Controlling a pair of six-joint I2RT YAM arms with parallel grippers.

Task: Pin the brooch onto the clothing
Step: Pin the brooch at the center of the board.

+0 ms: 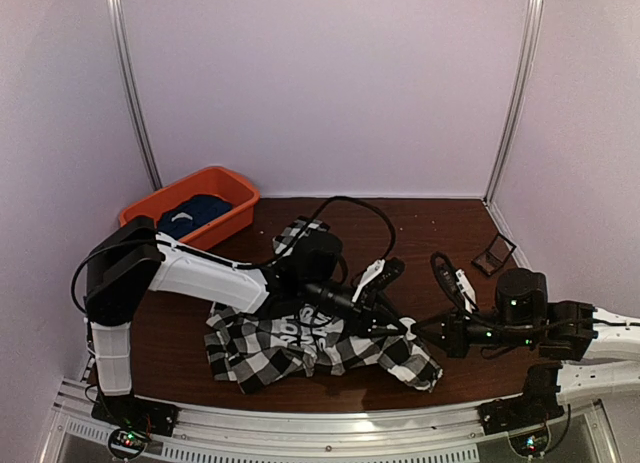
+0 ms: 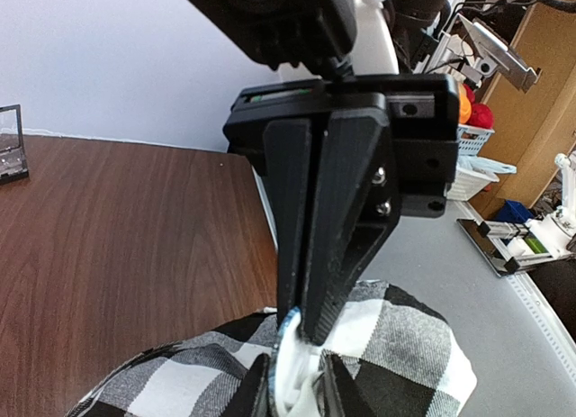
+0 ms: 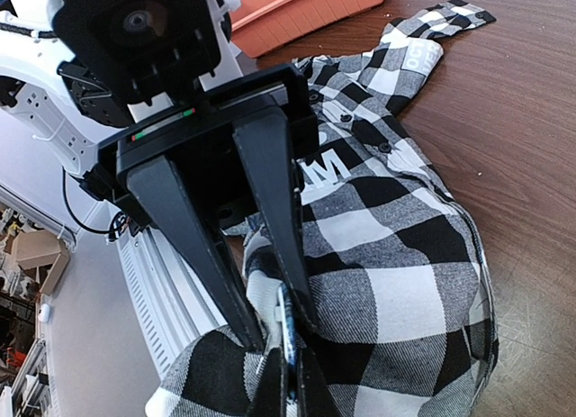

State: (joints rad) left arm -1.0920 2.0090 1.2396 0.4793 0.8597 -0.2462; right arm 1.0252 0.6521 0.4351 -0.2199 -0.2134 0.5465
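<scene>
The black-and-white checked shirt (image 1: 265, 351) (image 2: 409, 345) (image 3: 405, 255) lies crumpled at the table's front middle, its white lettering facing up. Both grippers meet at its right end. The brooch (image 2: 287, 343) (image 3: 287, 331), a thin disc with a blue rim, stands on edge in a raised white fold of the shirt. My left gripper (image 1: 398, 325) (image 2: 301, 331) is shut on the brooch's rim from one side. My right gripper (image 1: 425, 331) (image 3: 281, 334) is shut on the brooch and the fold from the other side. The brooch's pin is hidden.
An orange bin (image 1: 232, 186) (image 3: 306, 7) holding a dark navy garment (image 1: 195, 211) stands at the back left. A small black frame (image 1: 493, 253) (image 2: 9, 145) sits at the back right. A metal rail (image 1: 330, 423) runs along the table's near edge, close to the shirt.
</scene>
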